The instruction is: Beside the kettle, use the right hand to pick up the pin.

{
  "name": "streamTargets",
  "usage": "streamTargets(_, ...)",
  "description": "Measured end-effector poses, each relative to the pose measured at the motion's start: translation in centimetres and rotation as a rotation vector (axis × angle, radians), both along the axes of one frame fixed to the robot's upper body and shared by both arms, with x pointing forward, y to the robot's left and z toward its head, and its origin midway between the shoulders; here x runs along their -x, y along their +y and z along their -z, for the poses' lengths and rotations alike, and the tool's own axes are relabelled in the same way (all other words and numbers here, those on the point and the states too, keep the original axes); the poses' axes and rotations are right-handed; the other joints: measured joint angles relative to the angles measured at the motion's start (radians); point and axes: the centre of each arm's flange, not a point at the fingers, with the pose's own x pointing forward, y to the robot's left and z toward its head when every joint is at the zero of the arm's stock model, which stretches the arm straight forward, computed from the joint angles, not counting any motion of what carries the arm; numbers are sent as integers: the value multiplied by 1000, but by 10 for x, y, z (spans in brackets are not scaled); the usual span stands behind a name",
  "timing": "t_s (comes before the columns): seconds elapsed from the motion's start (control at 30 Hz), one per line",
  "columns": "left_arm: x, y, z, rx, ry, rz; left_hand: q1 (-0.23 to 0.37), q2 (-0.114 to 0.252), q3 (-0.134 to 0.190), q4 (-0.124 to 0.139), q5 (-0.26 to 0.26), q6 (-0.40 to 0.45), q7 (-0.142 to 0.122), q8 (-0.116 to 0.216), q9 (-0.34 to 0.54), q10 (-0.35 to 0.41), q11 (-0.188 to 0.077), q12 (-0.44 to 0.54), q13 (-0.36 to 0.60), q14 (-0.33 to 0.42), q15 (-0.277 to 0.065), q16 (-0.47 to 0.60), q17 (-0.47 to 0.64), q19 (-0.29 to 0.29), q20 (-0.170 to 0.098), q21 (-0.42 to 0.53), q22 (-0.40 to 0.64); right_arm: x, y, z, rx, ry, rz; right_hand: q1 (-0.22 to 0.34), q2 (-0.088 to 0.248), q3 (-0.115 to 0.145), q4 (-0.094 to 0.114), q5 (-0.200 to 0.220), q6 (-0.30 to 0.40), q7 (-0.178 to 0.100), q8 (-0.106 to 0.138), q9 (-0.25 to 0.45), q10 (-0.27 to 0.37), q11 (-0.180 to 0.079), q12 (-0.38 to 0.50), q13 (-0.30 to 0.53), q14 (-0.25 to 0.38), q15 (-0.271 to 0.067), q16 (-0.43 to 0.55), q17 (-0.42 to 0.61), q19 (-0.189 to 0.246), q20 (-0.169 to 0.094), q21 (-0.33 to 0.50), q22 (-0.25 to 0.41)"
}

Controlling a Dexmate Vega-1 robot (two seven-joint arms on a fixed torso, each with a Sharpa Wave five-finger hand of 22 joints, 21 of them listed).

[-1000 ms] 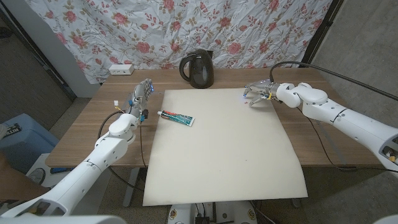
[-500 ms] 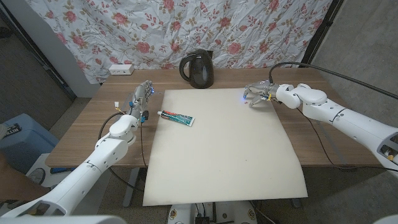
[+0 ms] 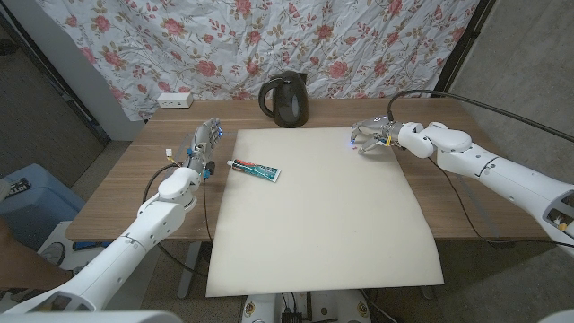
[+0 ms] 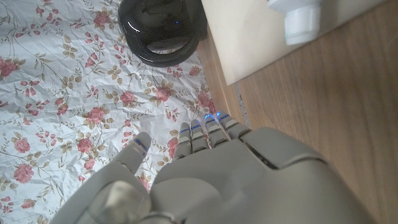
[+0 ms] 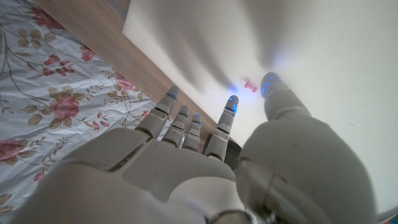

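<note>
We count one black kettle [image 3: 285, 100], and we place the rest from it. One white mat [image 3: 318, 211] lies in front of it on the one wooden table [image 3: 126, 184]. One toothpaste tube [image 3: 254, 169] lies on the mat, in front of the kettle and to its left. One red pin [image 5: 249, 86] sits on the mat to the kettle's right. One white power strip [image 3: 174, 100] lies well to its left.

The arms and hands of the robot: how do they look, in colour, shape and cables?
Both arms are white, smooth and rounded in segments. The left hand and the right hand are light grey, and their fingers carry small blue lights at the tips. A black cable loops over the right arm; thin wires run along the left arm.
</note>
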Motion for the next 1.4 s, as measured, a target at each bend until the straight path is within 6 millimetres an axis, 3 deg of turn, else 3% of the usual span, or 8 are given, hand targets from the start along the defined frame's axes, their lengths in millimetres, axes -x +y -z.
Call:
streamTargets(0.4,0,1,3,5,8,-2,0,0,3,-3,0,0,0,0,0,0,0,0,0,0,0,0,0,5,-5,0,0,-4,1,2,-6,-13,-25,23,6,-8,0,0,71,-1,34,9,28,-11,0,0,20,-9,9,4,20,-6,0,1)
streamTargets(0.87,1,1,3,7,9,-4,0,0,3,-3,0,0,0,0,0,0,0,0,0,0,0,0,0,5,-5,0,0,-7,1,4,-14,-45,-57,63,21,-25,0,8,191,-2,103,30,66,-27,0,0,41,-5,20,9,46,-18,0,1)
streamTargets(1.07,2,1,4,7,10,-5,0,0,3,-3,0,0,0,0,0,0,0,0,0,0,0,0,0,5,-5,0,0,-9,0,6,-16,-59,-64,75,9,-28,3,8,213,0,115,35,73,-34,0,0,47,-11,24,14,55,-20,0,0)
streamTargets(1.4,2,0,4,9,12,-4,0,0,7,1,0,0,0,0,0,0,0,0,0,0,0,0,0,11,0,0,0,-12,1,8,-14,-72,-71,92,26,-38,4,8,273,-3,150,46,86,-42,0,0,56,-9,27,18,64,-29,0,0)
